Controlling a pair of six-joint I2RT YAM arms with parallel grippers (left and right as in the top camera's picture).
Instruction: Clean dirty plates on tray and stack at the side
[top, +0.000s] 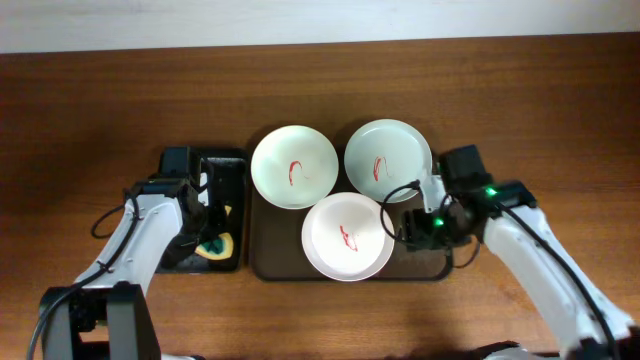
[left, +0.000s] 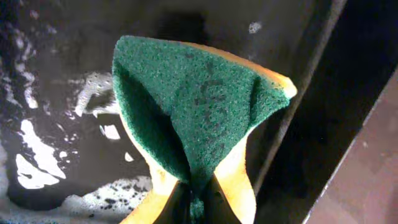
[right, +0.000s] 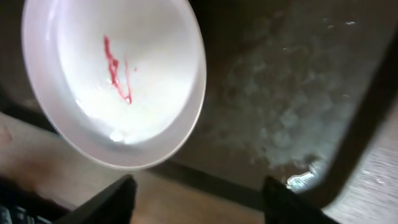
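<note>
Left gripper (top: 208, 228) clenched the folded green-and-yellow sponge (left: 199, 106) inside the wet black bin (top: 228, 160); right gripper (right: 198, 191) gaped beside the smeared white plate (right: 149, 93) on the tray (top: 268, 262)

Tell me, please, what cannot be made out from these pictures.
- Left wrist: how the left pincer grips the sponge; the folded sponge hides the grip.
- Overhead: what else lies in the black bin; the left arm covers it.
- Right wrist: whether the right pincer touches the white plate; its fingers are blurred and cut off by the bottom edge.
</note>
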